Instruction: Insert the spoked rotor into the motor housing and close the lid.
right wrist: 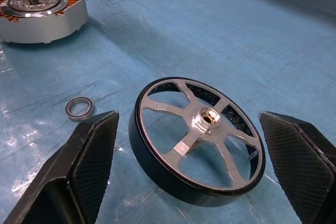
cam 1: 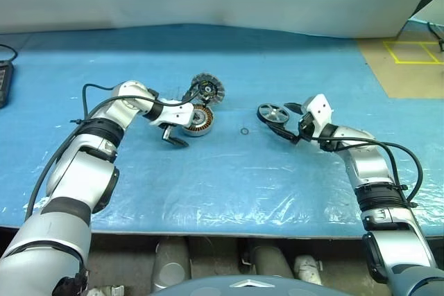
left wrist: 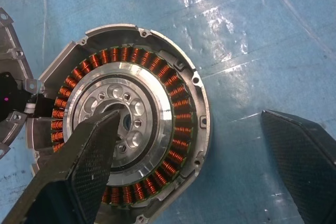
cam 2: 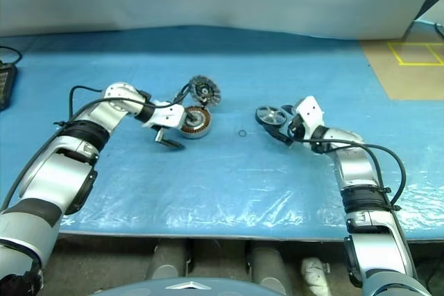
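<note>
1. A blue plastic sheet [cam 1: 229, 178] covers the surface, wrinkled and glossy toward the lower edge of the head views. A tan floor patch with yellow tape lines [cam 1: 409, 53] sits at upper right, and a dark device with a cable [cam 1: 4, 81] at the far left edge.
2. A small loose ring [cam 1: 245, 132] lies on the sheet at centre frame, between the two claws and touching neither. In the right wrist view it lies just beside the rotor, apart from it.
3. No readable writing or brand shows on any part.
4. The motor housing [left wrist: 123, 129] lies flat left of centre: a ring of copper-orange windings inside a silver rim, around a bright machined centre with round holes.
5. The lid [cam 1: 207, 89], grey with radial fins and a black centre, lies just above the housing, close to or touching its rim.
6. The spoked rotor [right wrist: 199, 140] lies flat right of centre: a dark outer band, silver spokes, a shiny hub.
7. The left claw [cam 1: 182, 121] is spread wide, one finger [left wrist: 84, 166] over the housing's centre, the other outside its rim, grasping nothing.
8. The right claw [right wrist: 194, 182] is released, its fingers standing either side of the rotor without touching it.
</note>
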Controlling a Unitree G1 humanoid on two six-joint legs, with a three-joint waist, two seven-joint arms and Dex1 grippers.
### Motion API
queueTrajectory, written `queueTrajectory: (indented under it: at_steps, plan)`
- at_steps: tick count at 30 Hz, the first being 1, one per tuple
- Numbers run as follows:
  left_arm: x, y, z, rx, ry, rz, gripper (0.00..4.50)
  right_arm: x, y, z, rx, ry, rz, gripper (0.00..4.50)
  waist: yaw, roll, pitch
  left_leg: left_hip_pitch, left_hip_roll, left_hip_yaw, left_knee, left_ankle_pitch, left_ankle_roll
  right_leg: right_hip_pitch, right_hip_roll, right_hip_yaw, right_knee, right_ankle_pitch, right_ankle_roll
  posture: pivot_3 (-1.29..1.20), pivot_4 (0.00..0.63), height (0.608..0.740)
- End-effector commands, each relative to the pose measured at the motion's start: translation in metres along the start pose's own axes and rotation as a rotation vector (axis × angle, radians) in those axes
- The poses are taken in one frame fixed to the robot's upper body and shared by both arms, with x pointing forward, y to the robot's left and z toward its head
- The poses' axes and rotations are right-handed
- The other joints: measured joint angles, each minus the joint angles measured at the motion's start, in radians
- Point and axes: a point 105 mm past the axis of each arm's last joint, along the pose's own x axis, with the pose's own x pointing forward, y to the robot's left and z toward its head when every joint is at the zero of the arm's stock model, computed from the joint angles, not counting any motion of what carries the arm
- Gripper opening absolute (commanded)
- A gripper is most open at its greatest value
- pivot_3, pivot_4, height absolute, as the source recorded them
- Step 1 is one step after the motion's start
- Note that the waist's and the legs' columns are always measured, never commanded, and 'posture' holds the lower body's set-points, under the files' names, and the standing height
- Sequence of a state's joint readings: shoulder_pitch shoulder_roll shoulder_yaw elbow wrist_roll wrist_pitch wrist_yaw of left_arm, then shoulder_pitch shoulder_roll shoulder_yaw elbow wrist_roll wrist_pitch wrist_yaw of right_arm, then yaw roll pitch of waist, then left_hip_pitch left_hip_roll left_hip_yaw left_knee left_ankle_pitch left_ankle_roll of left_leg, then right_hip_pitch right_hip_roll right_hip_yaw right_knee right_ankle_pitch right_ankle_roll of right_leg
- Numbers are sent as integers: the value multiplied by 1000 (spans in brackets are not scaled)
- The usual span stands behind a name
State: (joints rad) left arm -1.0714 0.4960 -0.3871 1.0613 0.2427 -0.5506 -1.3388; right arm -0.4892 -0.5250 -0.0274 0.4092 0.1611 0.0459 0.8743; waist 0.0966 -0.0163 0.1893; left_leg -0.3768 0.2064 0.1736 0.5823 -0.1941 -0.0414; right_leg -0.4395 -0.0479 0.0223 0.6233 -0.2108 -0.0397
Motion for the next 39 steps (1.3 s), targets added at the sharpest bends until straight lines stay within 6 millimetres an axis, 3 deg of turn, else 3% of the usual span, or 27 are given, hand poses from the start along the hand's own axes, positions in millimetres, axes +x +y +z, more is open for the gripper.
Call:
queueTrajectory:
  at_steps: [1, 4, 10, 15, 17, 26, 32, 39]
  plan:
    - [-4, 5, 0, 16, 17, 11, 4500, -7, -8, 13, -22, -40, -31, 4470, 0, 0, 0, 0, 0, 0, 0, -1, -2, 0, 0, 0, 0, 0, 0, 0, 150, 740]
    - [-1, 2, -2, -5, 17, 1, 4500, -6, -8, 14, -23, -41, -30, 4470, 0, 0, 0, 1, 0, 0, 0, -1, -2, 0, 0, 0, 0, 0, 0, 0, 150, 740]
    - [11, -7, -7, 13, 46, -39, 2610, -5, -11, 18, -32, -47, -35, 4500, 0, 0, 0, 2, 0, 0, 0, -1, -3, 2, 0, 0, 0, 0, 0, 0, 150, 740]
    - [17, -16, -10, 5, 57, -88, 2610, -10, -14, 19, -41, -43, -48, 4500, 3, 1, -1, 6, 0, 0, -1, -1, -3, 7, 0, 0, -1, 0, 0, 0, 150, 740]
    - [18, -17, -8, 4, 51, -100, 2272, -13, -15, 19, -42, -41, -54, 4500, 3, 1, -1, 8, 0, 0, -1, -1, -3, 8, 0, 0, -1, 0, 0, 0, 150, 740]
    - [21, -7, 19, -63, -80, -74, 2138, -14, -14, 19, -40, -38, -54, 4500, 7, 3, -2, 9, -1, 0, -1, -1, -3, 10, -1, 0, -3, -1, 0, 0, 150, 740]
    - [27, -37, 43, -93, -102, -181, 2138, -11, -14, 20, -43, -41, -51, 4500, 4, 3, -2, 9, 0, 0, -5, -1, -3, 9, -1, -1, -5, -1, -1, 0, 150, 740]
    - [30, -52, 58, -156, -35, -192, 2138, -11, -12, 19, -43, -44, -48, 4500, -4, 4, -2, 9, 0, 1, -6, -1, -3, 9, -1, -1, -7, -1, -1, 0, 150, 740]
